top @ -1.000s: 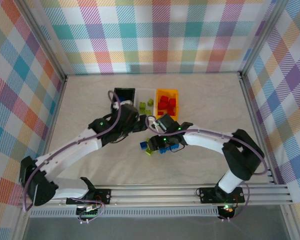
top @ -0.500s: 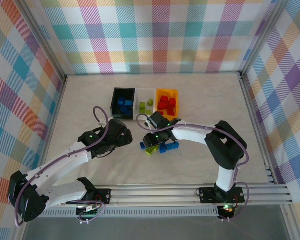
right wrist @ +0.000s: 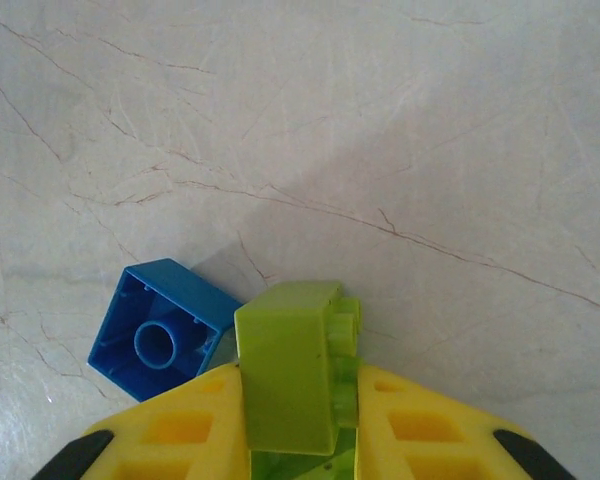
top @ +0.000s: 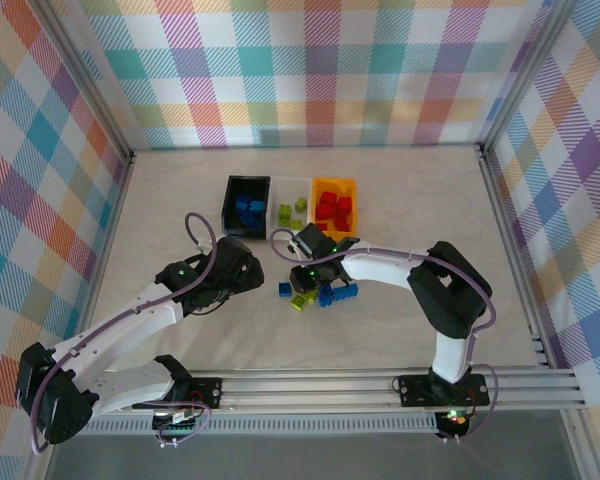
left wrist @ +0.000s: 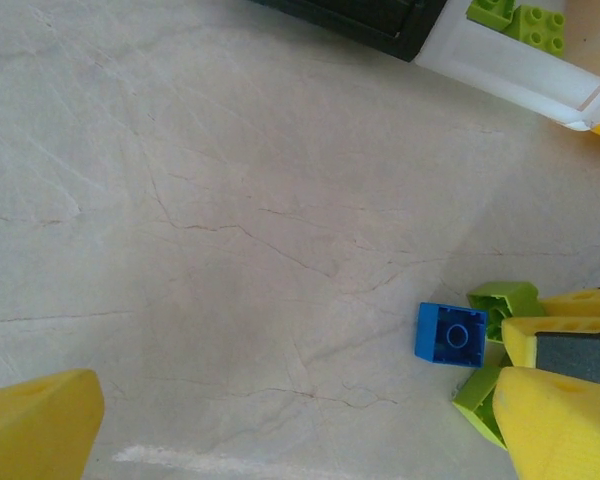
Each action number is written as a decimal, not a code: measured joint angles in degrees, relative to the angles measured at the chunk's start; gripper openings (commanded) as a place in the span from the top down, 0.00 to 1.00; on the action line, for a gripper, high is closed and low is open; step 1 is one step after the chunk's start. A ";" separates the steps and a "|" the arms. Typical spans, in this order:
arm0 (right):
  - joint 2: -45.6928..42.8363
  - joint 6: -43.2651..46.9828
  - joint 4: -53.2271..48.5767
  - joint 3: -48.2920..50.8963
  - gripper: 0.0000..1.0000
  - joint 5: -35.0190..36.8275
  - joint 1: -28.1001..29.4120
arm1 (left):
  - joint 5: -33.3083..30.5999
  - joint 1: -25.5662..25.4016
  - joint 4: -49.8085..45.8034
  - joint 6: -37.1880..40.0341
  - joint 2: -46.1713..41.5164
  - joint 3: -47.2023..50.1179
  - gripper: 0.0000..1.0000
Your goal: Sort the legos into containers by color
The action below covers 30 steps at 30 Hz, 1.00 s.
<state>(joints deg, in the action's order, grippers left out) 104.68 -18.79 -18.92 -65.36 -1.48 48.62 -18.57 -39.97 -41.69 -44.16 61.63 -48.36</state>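
In the right wrist view my right gripper (right wrist: 298,385) is shut on a lime green lego (right wrist: 288,365) at the table surface. An upside-down blue lego (right wrist: 158,330) lies just left of it. From above, the right gripper (top: 303,282) stands over a small pile of blue legos (top: 338,293) and a lime lego (top: 300,301). The left gripper (top: 242,265) hovers open to the left of that pile, holding nothing. Its wrist view shows the left gripper (left wrist: 300,420) over bare table, with the same blue lego (left wrist: 450,333) near its right finger. The black container (top: 230,205), clear container (top: 292,228) and orange container (top: 318,190) stand in a row behind.
Blue bricks lie in the black container, lime ones (left wrist: 520,20) in the clear one, red ones (top: 332,208) in the orange one. Plaid walls enclose the table on three sides. A metal rail (top: 320,385) runs along the near edge.
The left arm has pulled back from the black container toward the near left, still open. The right gripper has shifted slightly left and shut on the lime green lego.
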 measured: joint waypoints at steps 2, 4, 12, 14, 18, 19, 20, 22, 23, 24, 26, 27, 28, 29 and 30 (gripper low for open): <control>-1.22 0.00 -0.26 0.00 0.76 0.55 -0.04 | 0.02 0.04 0.00 0.02 0.00 0.13 0.00; -3.15 0.00 -0.59 -0.15 0.76 0.92 -0.35 | 0.00 0.04 0.00 0.04 0.00 0.22 0.00; -3.45 -0.28 -2.73 -14.58 0.75 4.17 -4.07 | 0.85 0.04 0.13 0.46 0.02 0.22 0.00; -0.50 -0.48 -3.04 -20.13 0.75 5.38 -5.64 | 1.51 0.04 0.39 0.72 0.09 0.22 0.00; 8.33 -0.85 -4.31 -30.91 0.75 6.93 -8.35 | 3.23 0.04 1.38 1.81 0.92 0.22 0.00; 10.93 -0.96 -5.09 -33.48 0.74 7.02 -8.96 | 3.74 0.04 1.44 2.03 1.25 0.22 0.00; 12.92 -1.20 -5.79 -35.50 0.74 7.02 -9.44 | 4.22 0.04 1.44 2.23 1.53 0.22 0.00; 17.46 -1.68 -7.39 -39.78 0.71 6.93 -10.58 | 5.35 0.04 1.62 2.93 2.49 0.22 0.00; 19.21 -1.81 -8.24 -41.40 0.67 6.86 -11.04 | 5.90 0.04 1.70 3.19 2.95 0.22 0.00; 20.96 -2.08 -9.27 -43.17 0.62 6.88 -11.41 | 6.49 0.04 1.79 3.48 3.65 0.22 0.00; 23.30 -2.23 -10.93 -45.88 0.51 6.82 -11.82 | 7.58 0.04 1.90 3.89 5.05 0.22 0.00; 24.11 -2.27 -11.65 -47.06 0.46 6.84 -11.89 | 8.17 0.04 2.12 4.13 5.79 0.22 0.00; 24.48 -2.29 -12.13 -47.82 0.43 6.60 -11.91 | 8.74 0.04 2.51 4.42 6.49 0.24 0.00; 24.48 -2.03 -12.33 -48.15 0.41 6.40 -11.89 | 9.18 0.04 2.93 4.59 7.02 0.26 0.00; 24.35 -1.95 -12.31 -48.41 0.41 6.19 -11.85 | 9.79 0.00 3.37 4.79 7.61 0.26 0.02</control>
<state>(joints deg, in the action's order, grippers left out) 129.03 -20.73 -31.22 -113.78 4.71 36.77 -8.78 -39.97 -38.33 -39.38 69.23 -48.10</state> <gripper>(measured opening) 0.571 0.998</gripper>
